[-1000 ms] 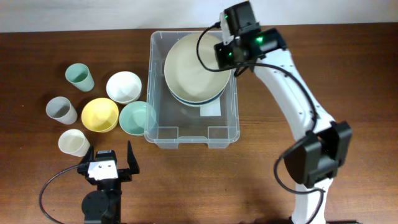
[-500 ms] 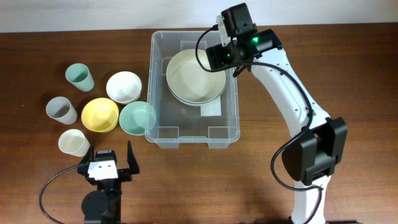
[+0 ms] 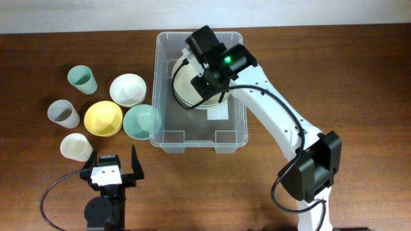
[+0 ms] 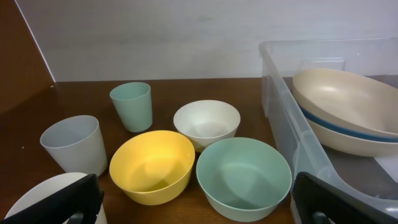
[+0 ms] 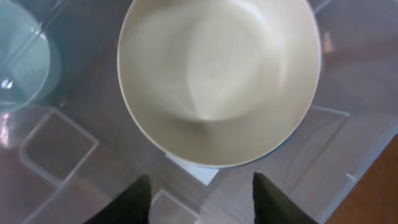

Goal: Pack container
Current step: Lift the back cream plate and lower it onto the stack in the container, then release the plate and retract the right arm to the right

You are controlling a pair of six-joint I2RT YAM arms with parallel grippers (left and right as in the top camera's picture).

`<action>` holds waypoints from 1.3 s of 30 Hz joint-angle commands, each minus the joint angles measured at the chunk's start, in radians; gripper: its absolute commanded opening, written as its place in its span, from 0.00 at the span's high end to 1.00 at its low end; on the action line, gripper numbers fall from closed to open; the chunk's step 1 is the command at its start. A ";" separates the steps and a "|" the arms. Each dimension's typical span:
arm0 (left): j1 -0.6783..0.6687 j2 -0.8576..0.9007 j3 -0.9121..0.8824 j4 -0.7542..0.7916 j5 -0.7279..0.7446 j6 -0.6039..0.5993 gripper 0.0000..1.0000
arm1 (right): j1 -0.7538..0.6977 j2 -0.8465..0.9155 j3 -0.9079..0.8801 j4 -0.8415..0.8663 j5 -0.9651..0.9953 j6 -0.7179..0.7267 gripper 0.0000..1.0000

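The clear plastic container (image 3: 168, 137) stands at the table's middle; it also shows in the left wrist view (image 4: 283, 106) and the right wrist view (image 5: 56, 143). Inside it lies a large cream bowl (image 3: 187, 82) stacked in a blue-rimmed one (image 4: 341, 102), with a white label (image 3: 218, 113) beside them. My right gripper (image 5: 200, 202) hovers open and empty over the cream bowl (image 5: 217, 74), above the container's floor. My left gripper (image 4: 199, 208) is open and empty near the table's front, facing the loose bowls.
Left of the container stand a mint bowl (image 3: 141, 121), yellow bowl (image 3: 103, 118), white bowl (image 3: 128, 89), mint cup (image 3: 82, 79), grey cup (image 3: 63, 113) and white cup (image 3: 76, 147). The mint bowl touches the container's left wall.
The cream bowl dropped from the right gripper into the container onto the blue-rimmed bowl. The right gripper opened and swung left over the container. The left arm has not moved.
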 commanded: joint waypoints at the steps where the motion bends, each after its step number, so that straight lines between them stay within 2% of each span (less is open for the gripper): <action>1: 0.003 -0.008 -0.010 0.003 0.011 0.015 0.00 | -0.008 -0.040 0.021 -0.048 -0.132 -0.108 0.52; 3: 0.003 -0.008 -0.010 0.003 0.011 0.015 0.00 | -0.003 -0.039 0.021 -0.068 -0.140 -0.114 0.58; 6: 0.003 -0.008 -0.010 0.003 0.011 0.015 0.00 | -0.003 -0.039 0.009 -0.070 -0.140 -0.114 0.79; 7: 0.003 -0.008 -0.010 0.003 0.011 0.015 0.00 | -0.003 -0.037 0.007 -0.070 -0.140 -0.113 0.90; 8: 0.003 -0.008 -0.010 0.003 0.011 0.015 0.00 | -0.004 -0.037 0.006 -0.072 -0.140 -0.113 0.95; 11: 0.003 -0.008 -0.010 0.003 0.011 0.015 0.00 | -0.014 -0.040 0.013 -0.057 -0.103 -0.095 0.95; 15: 0.003 -0.008 -0.010 0.003 0.011 0.015 0.00 | -0.117 -0.064 0.091 -0.073 -0.003 0.019 0.95; 18: 0.003 -0.008 -0.010 0.003 0.011 0.015 0.00 | -0.277 -0.095 0.158 -0.098 -0.006 0.080 0.78; 19: 0.003 -0.008 -0.010 0.003 0.011 0.015 0.00 | -0.348 -0.100 0.177 -0.114 -0.006 0.080 0.45; 21: 0.003 -0.008 -0.010 0.003 0.011 0.015 0.00 | -0.463 -0.100 0.186 -0.130 -0.007 0.079 0.02; 25: 0.003 -0.008 -0.010 0.003 0.011 0.015 0.01 | -0.653 -0.093 0.176 -0.140 -0.021 0.079 0.01; 29: 0.003 -0.008 -0.010 0.003 0.011 0.015 0.00 | -0.760 -0.093 0.176 -0.137 -0.080 0.079 0.01; 34: 0.003 -0.008 -0.010 0.003 0.011 0.015 0.00 | -0.842 -0.093 0.176 -0.143 -0.079 0.079 0.01; 39: 0.003 -0.008 -0.010 0.003 0.011 0.015 0.00 | -0.866 -0.093 0.176 -0.144 -0.079 0.079 0.01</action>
